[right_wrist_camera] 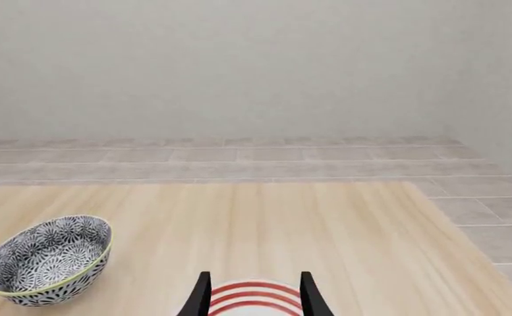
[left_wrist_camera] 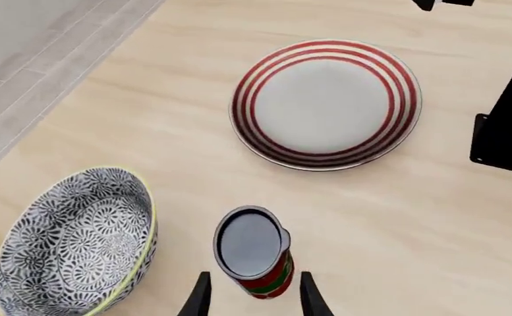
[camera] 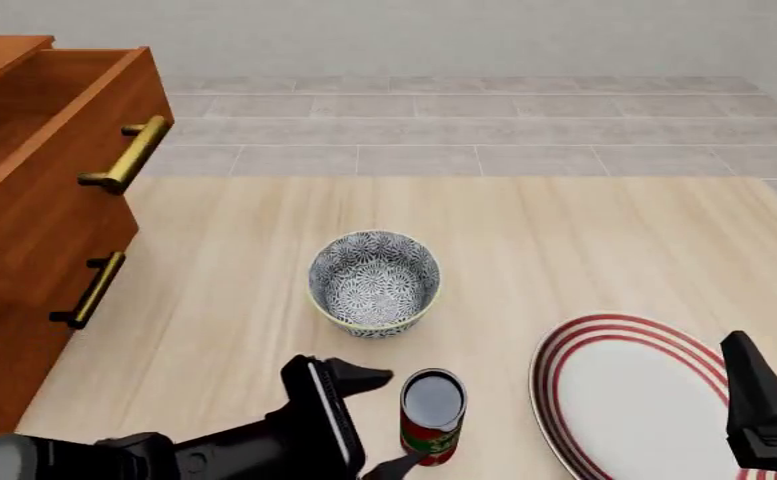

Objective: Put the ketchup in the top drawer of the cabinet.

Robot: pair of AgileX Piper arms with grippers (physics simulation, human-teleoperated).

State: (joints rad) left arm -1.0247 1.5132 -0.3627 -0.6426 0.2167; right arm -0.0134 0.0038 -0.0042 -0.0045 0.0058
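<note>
1. Ketchup (camera: pixel 432 417) stands upright on the wooden table (camera: pixel 602 240), low in the front view and just right of centre, its dark glossy top facing up.
2. The left gripper (camera: pixel 385 420) sits at the bottom of that frame with its jaws spread wide; one fingertip lies just above and left of the can, the other low beside its base.
3. In the left wrist view the ketchup (left_wrist_camera: pixel 254 251) shows between the two dark fingertips (left_wrist_camera: pixel 200 296) at the lower edge, with a gap on each side, so the jaws flank the can without touching it.
4. A patterned bowl (camera: pixel 375 281) rests just above the can in the front view, near but apart from it.
5. A red-ringed plate (camera: pixel 628 395) lies at lower right, close beside the can.
6. The right gripper (right_wrist_camera: pixel 251 289) hangs over that plate, jaws apart and holding nothing.
7. The cabinet (camera: pixel 28 260) fills the left edge of the front view; its top drawer (camera: pixel 41 130) is pulled out at upper left, well apart from the can.
</note>
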